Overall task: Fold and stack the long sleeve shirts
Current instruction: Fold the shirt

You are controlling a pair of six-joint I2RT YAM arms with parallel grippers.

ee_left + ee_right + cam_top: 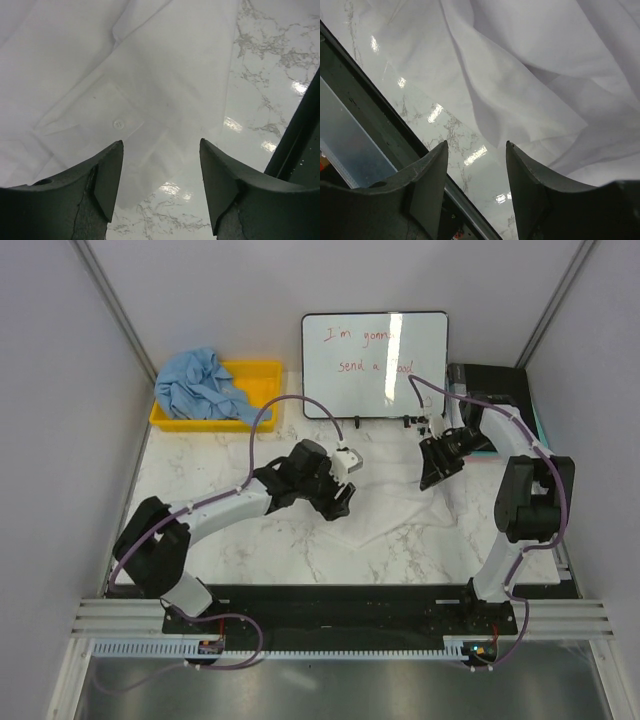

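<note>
The white long sleeve shirt lies spread and wrinkled on the marble table between the two arms. The light blue one is bunched up in the yellow bin at the back left. My left gripper hovers over the white shirt's middle, toward its front edge, open and empty; a cuff with a button lies just beyond its fingers. Above the shirt's far right part, my right gripper also stands open with nothing between its fingers, and white folds fill its wrist view.
The yellow bin stands at the back left. A whiteboard with red writing leans at the back centre. A dark object sits at the back right. The table's dark edge rail runs close beside the right gripper.
</note>
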